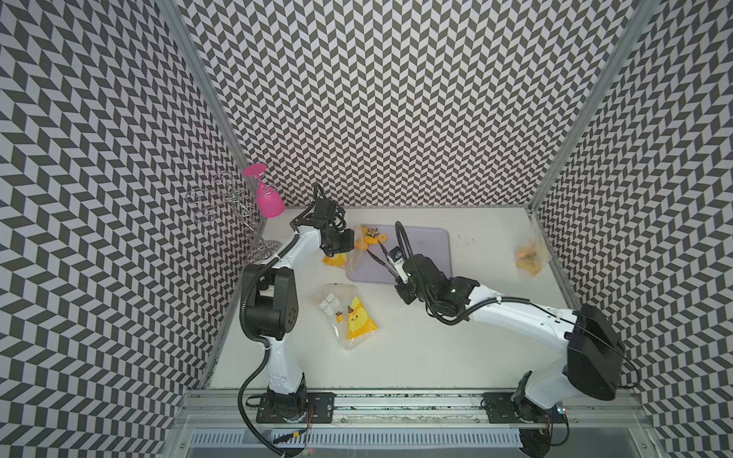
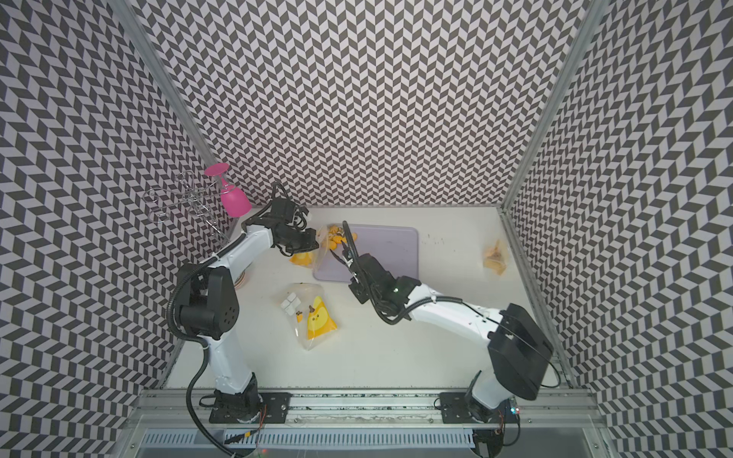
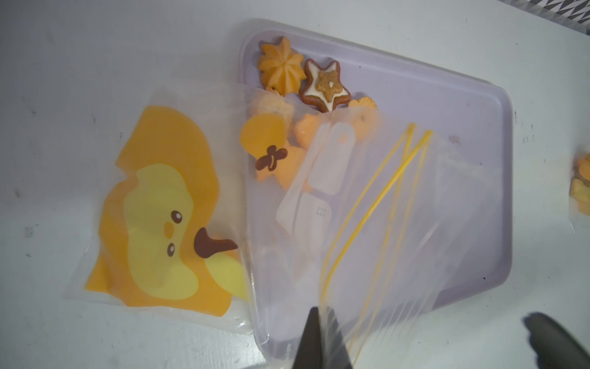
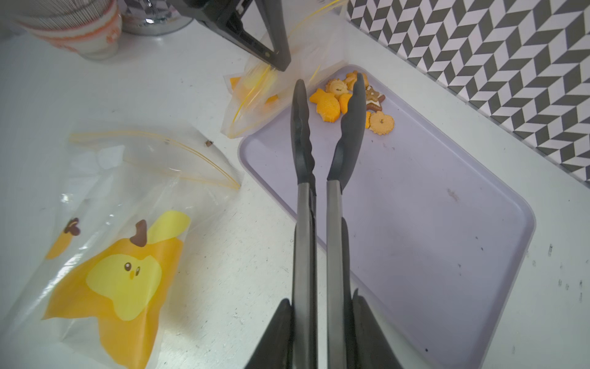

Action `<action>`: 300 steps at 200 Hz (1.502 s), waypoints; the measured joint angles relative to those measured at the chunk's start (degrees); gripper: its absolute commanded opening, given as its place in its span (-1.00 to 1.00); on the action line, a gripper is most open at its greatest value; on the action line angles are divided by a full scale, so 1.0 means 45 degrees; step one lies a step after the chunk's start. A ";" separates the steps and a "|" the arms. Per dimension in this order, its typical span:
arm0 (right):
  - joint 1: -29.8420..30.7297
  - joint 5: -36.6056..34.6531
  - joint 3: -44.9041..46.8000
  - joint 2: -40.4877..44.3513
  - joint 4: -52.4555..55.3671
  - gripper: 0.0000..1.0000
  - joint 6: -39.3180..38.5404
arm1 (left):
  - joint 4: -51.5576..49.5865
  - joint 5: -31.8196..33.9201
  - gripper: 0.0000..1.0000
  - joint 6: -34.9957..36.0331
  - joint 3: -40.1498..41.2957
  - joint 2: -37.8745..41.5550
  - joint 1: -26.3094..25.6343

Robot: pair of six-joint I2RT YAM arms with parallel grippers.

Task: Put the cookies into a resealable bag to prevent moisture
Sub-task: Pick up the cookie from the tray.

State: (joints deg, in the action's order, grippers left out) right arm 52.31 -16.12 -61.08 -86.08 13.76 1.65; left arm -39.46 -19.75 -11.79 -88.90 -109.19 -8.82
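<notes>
Pinching the resealable bag [image 4: 255,108] tight in the left gripper [image 3: 321,342] at the far-left corner of the tray [image 4: 431,207], gripping tongs [image 4: 302,204] in the right gripper [image 4: 322,322] with tips spread over the cookies [image 4: 329,108] clustered there, and risking a slack bag mouth folding shut or cookies skidding off the rim.

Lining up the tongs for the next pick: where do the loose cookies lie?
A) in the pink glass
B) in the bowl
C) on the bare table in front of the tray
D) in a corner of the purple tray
D: the cookies lie clustered in one corner of the purple tray, right by the tips of the tongs.
</notes>
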 measured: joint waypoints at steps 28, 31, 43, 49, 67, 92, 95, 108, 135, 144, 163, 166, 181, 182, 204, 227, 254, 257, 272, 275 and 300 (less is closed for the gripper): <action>-0.0053 0.0185 0.1273 0.0831 -0.1112 -0.40 0.0699 | 0.0000 0.0437 -1.00 -0.0165 0.0000 0.0010 0.0243; -0.0087 0.0233 0.1292 0.0792 -0.1175 -0.39 0.0763 | 0.0000 0.0466 -1.00 -0.0170 0.0000 0.0015 0.0257; -0.0155 0.0379 0.1253 0.0452 -0.1404 -0.39 0.0928 | 0.0005 0.0578 -1.00 -0.0253 0.0000 0.0044 0.0350; -0.0199 0.0471 0.1146 0.0175 -0.1447 -0.40 0.0991 | 0.0005 0.0602 -1.00 -0.0277 0.0000 0.0068 0.0398; -0.0427 0.0903 0.0345 -0.1064 -0.1302 -0.40 0.1137 | 0.0034 0.0690 -1.00 -0.0345 0.0000 0.0219 0.0500; -0.0865 0.1579 -0.1083 -0.2861 -0.1020 -0.41 0.1277 | 0.0117 0.0767 -1.00 -0.0413 0.0005 0.0505 0.0578; -0.0923 0.1647 -0.1205 -0.3016 -0.1010 -0.41 0.1307 | 0.0131 0.0777 -1.00 -0.0418 0.0005 0.0534 0.0583; -0.1161 0.1996 -0.1749 -0.3594 -0.0826 -0.38 0.1389 | 0.0199 0.0797 -1.00 -0.0447 0.0015 0.0631 0.0612; -0.1506 0.2404 -0.3172 -0.4809 -0.0316 -0.34 0.1418 | 0.0291 0.0797 -1.00 -0.0457 0.0029 0.0651 0.0612; -0.1583 0.2453 -0.3560 -0.5139 -0.0204 -0.33 0.1418 | 0.0291 0.0797 -1.00 -0.0457 0.0039 0.0646 0.0617; -0.1719 0.2584 -0.4192 -0.5702 0.0092 -0.32 0.1423 | 0.0296 0.0797 -1.00 -0.0461 0.0044 0.0646 0.0636; -0.1739 0.2594 -0.4269 -0.5765 0.0146 -0.32 0.1413 | 0.0296 0.0797 -1.00 -0.0461 0.0044 0.0651 0.0636; -0.1817 0.2657 -0.4687 -0.6159 0.0389 -0.32 0.1409 | 0.0296 0.0797 -1.00 -0.0461 0.0044 0.0646 0.0636; -0.1826 0.2667 -0.4726 -0.6207 0.0408 -0.32 0.1409 | 0.0296 0.0792 -1.00 -0.0461 0.0044 0.0646 0.0636; -0.1880 0.2701 -0.5304 -0.6810 0.0690 -0.33 0.1355 | 0.0296 0.0792 -1.00 -0.0461 0.0044 0.0651 0.0636; -0.1919 0.2788 -0.5829 -0.7354 0.0947 -0.34 0.1292 | 0.0296 0.0792 -1.00 -0.0457 0.0044 0.0651 0.0636; -0.1943 0.2885 -0.6494 -0.7907 0.1146 -0.36 0.1195 | 0.0296 0.0792 -1.00 -0.0457 0.0044 0.0651 0.0636; -0.1943 0.2885 -0.6557 -0.7951 0.1161 -0.36 0.1190 | 0.0296 0.0787 -1.00 -0.0457 0.0044 0.0646 0.0636; -0.1977 0.2905 -0.6834 -0.8131 0.1229 -0.39 0.1166 | 0.0296 0.0787 -1.00 -0.0457 0.0044 0.0646 0.0636; -0.1991 0.2905 -0.6883 -0.8155 0.1234 -0.40 0.1161 | 0.0296 0.0787 -1.00 -0.0457 0.0044 0.0651 0.0636; -0.2021 0.2914 -0.7227 -0.8364 0.1326 -0.61 0.1112 | 0.0296 0.0787 -1.00 -0.0457 0.0044 0.0646 0.0636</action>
State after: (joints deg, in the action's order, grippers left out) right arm 43.22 -3.01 -93.60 -123.72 19.73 6.66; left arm -38.13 -16.21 -13.85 -88.71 -106.28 -5.96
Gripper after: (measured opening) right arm 0.238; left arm 0.048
